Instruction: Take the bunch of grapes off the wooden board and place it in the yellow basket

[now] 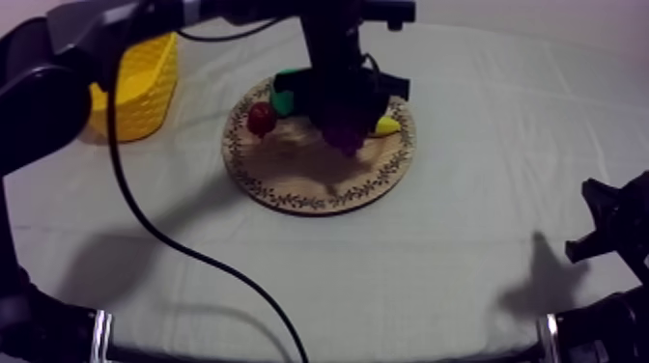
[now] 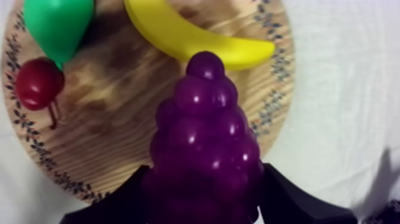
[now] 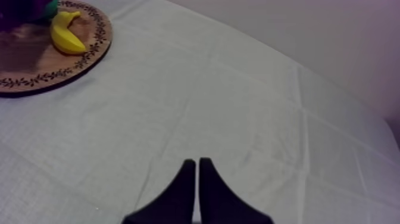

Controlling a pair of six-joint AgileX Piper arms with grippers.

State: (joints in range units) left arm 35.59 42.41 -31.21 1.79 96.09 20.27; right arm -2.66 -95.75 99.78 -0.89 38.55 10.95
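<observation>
So, the bunch of grapes: it's clamped between the two black fingers of the left gripper, one finger pressed to each side of the purple cluster, with the narrow tip of the bunch pointed away from the wrist. From above, the grapes are seen hanging under the left gripper over the far middle of the wooden board. Whether the bunch is touching the wood or held just clear of it can't really be told.

The tip of the bunch is lined up just in front of the banana, which is laid along the board's far rim. The pear is found further along that side of the board, and the small red fruit is tucked right beside it, near the patterned rim.

The yellow basket is parked at the table's left, apart from the board, with nothing visible inside.

The right gripper is held low over bare cloth with its fingers pressed together into a narrow wedge, nothing gripped. It's kept well apart from the board and banana, down at the right side.
</observation>
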